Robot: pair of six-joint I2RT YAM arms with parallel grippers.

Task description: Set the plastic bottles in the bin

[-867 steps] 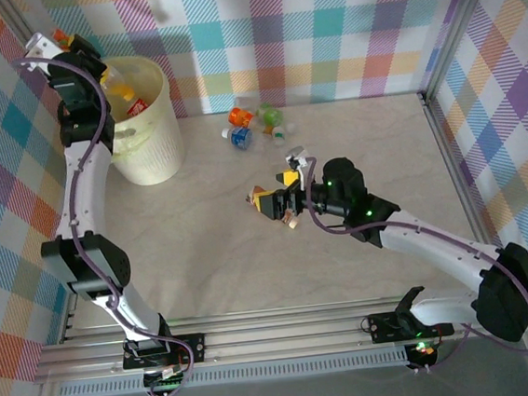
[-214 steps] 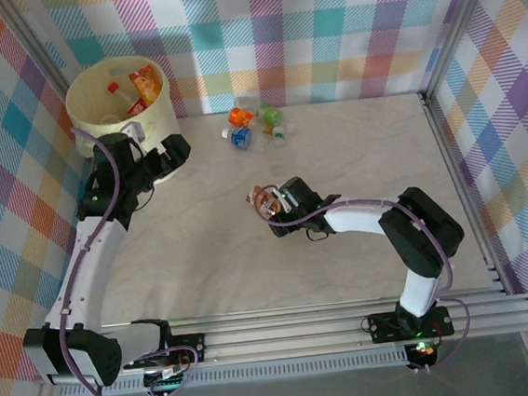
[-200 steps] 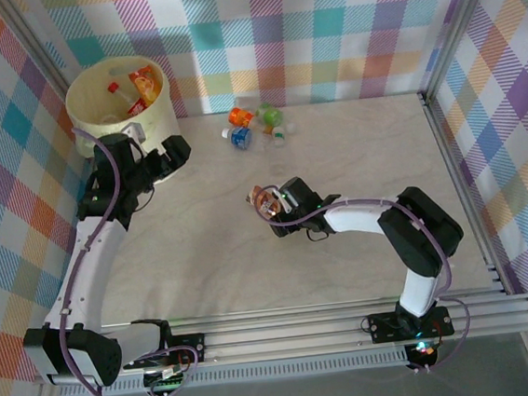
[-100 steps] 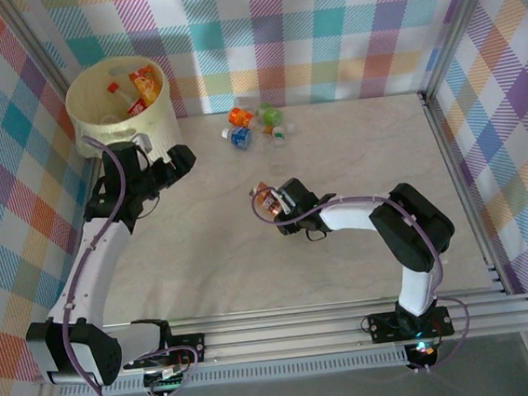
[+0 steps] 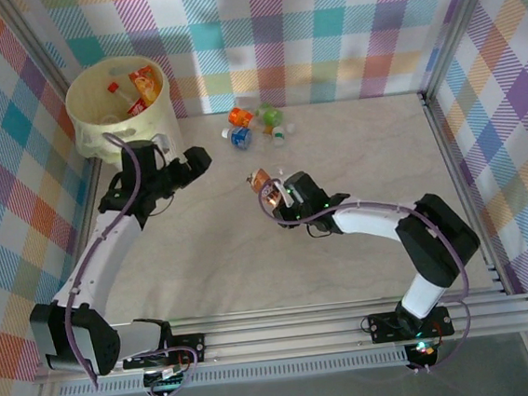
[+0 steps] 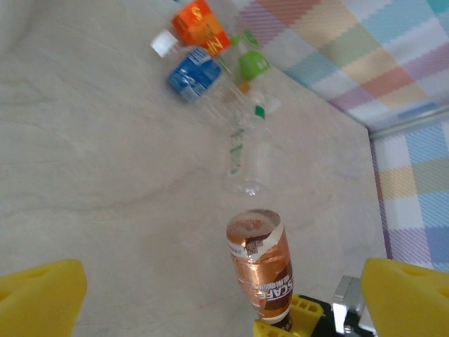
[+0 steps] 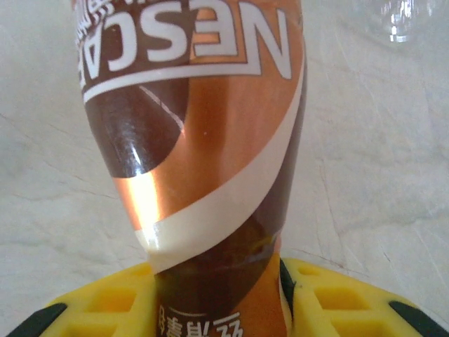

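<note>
My right gripper (image 5: 278, 193) is shut on the neck end of a brown-labelled plastic bottle (image 5: 263, 182), holding it tilted above the table middle. In the right wrist view the bottle (image 7: 196, 126) sits clamped between the yellow fingers (image 7: 105, 302). My left gripper (image 5: 197, 158) hangs open and empty to the right of the cream bin (image 5: 98, 130); its yellow fingertips (image 6: 38, 298) stand wide apart, facing the held bottle (image 6: 261, 263). Orange (image 6: 202, 27), blue (image 6: 191, 74), green (image 6: 249, 63) and clear (image 6: 249, 158) bottles lie at the back.
The bin holds several bottles with orange and red labels (image 5: 141, 83). Checked walls close the table at the back and both sides. The loose bottle cluster (image 5: 255, 124) lies near the back wall. A metal rail (image 5: 459, 179) runs along the right edge.
My left arm left the bin and swung right toward the table middle, gripper empty. My right gripper came down and closed on the brown bottle.
</note>
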